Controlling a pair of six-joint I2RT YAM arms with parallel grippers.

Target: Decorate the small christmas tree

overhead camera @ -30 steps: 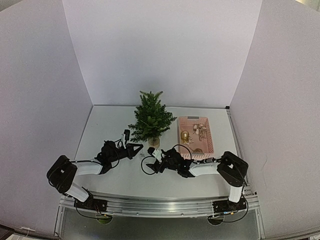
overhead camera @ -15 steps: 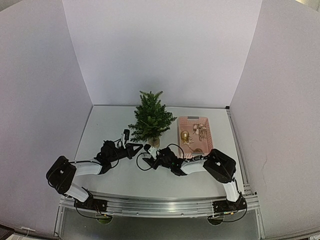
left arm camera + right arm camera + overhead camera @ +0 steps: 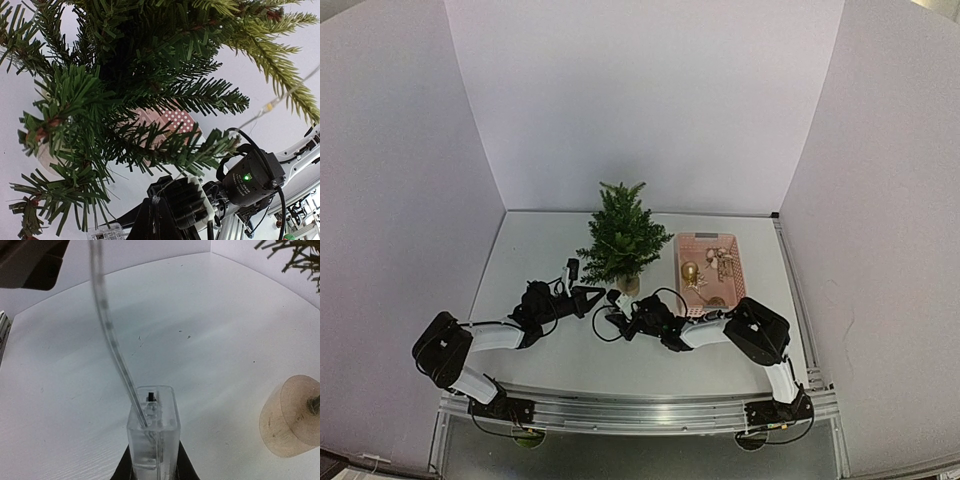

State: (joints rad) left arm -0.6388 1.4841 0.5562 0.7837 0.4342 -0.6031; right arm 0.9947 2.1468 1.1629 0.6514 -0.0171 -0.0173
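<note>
My right hand [image 3: 152, 467] is nearly closed, its two dark fingers pressed to either side of a small clear box [image 3: 152, 427] at the bottom middle of the right wrist view. The box stands upright in the grip, with a small black nub on its top face. A clear wire [image 3: 107, 325] climbs from it to the upper left of the frame. I judge this to be the power box of a light string, held by its body so the wire trails free and the box can be set down near the trunk. Beyond it lies the bare white surface [image 3: 200, 315].

My left hand [image 3: 156, 220] sits at the bottom middle of its own view, fingers pressed fully together. A thin strand of the light string [image 3: 270, 106] runs to the tips and looks pinched there, I think to keep it under control beside the branches while the box is placed.

The small christmas tree [image 3: 622, 240] stands upright at the centre of the overhead view, just above both hands. From my right hand its pale round base [image 3: 290, 415] shows at the right edge, near the box but apart from it. From my left, the branches fill the upper frame, close over the fingertips. The pink basket [image 3: 710, 275] lies just right of the tree.
</note>
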